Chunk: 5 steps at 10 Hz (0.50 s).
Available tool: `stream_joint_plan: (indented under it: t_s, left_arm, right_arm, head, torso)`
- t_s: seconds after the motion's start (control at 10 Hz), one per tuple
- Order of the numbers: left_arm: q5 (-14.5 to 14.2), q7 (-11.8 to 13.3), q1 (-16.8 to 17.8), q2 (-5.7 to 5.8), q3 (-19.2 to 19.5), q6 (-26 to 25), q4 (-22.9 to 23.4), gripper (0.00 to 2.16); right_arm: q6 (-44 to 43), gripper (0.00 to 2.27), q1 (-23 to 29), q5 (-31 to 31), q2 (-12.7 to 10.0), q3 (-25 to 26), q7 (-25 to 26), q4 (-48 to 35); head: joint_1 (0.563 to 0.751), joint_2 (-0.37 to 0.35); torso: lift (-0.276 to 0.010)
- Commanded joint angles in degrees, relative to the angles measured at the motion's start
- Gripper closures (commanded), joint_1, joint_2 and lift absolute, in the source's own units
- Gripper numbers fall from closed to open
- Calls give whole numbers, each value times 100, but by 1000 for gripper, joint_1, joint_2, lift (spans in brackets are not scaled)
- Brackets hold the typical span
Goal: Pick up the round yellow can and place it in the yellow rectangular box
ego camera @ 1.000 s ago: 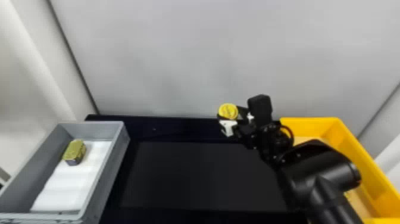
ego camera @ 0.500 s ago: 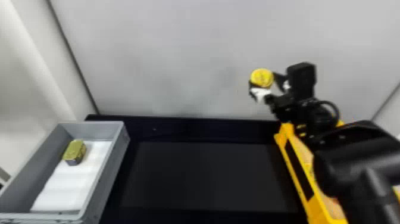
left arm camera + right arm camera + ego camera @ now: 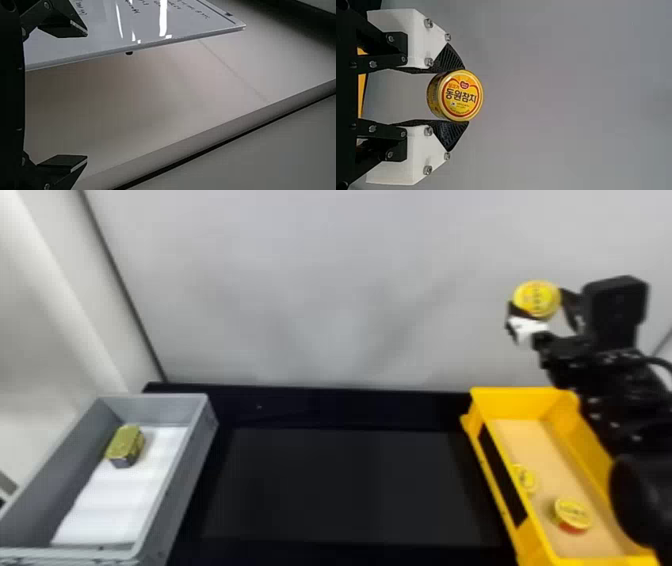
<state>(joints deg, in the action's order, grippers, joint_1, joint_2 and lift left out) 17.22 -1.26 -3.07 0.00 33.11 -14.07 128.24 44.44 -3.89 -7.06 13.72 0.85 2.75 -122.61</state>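
Evidently, the can (image 3: 459, 95) was lifted and grasped by the right gripper (image 3: 466, 95), with placement in the yellow box (image 3: 517, 404) left undone.

The round yellow can (image 3: 537, 296), its face ringed in red, is gripped in the right hand (image 3: 539, 307), apart from the upright, open-topped yellow rectangular box (image 3: 520, 402).

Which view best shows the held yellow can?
Right wrist view: the yellow can is close up between the right gripper's fingers, round face and some side visible. The head view shows it smaller, higher than the yellow box; the left wrist view faces a whiteboard.
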Motion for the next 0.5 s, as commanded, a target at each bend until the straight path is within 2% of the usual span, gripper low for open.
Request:
stream_joint_plan:
  t_s: [0.0,0.2,0.4]
  left_arm:
    - [0,3,0,-15,13,-9,16,156]
    - [0,3,0,-15,22,-9,25,156]
    - [0,3,-9,-15,22,-9,25,156]
  right_arm:
    - [304,724,310,-278,26,486,6,-554]
    - [506,724,504,-314,157,820,-3,-712]
    - [515,724,838,-314,140,1181,76,-730]
  head:
    - [686,14]
    - [686,14]
    - [686,14]
  torso:
    - [-55]
    - [-55]
    - [-55]
